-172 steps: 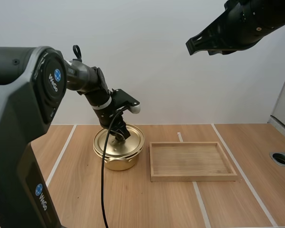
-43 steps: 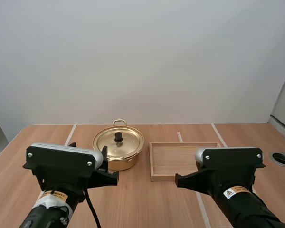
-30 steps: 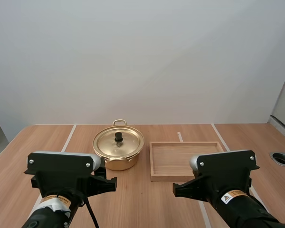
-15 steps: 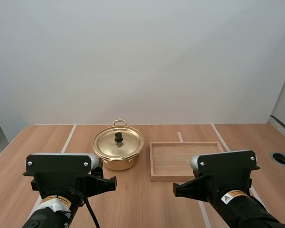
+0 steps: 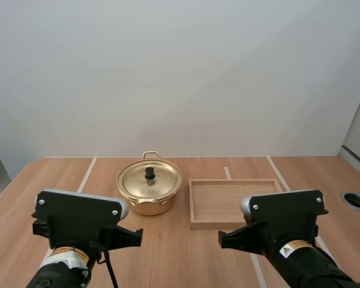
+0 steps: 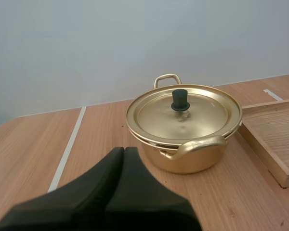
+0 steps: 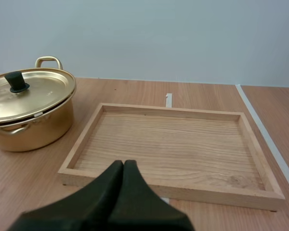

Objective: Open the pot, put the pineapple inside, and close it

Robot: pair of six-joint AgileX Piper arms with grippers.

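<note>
Tabletop (image 5: 180,243) of pale wood carried a lidded pot (image 5: 150,191) beside a tray (image 5: 228,201); left hand (image 6: 124,150) and right hand (image 7: 124,163) were closed, empty.

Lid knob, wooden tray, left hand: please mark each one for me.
lid knob (image 6: 180,99), left wrist view, on the side of the black knob.
wooden tray (image 7: 169,144), right wrist view, on its bare floor.
left hand (image 6: 124,150), left wrist view, where the shut fingertips meet.
</note>
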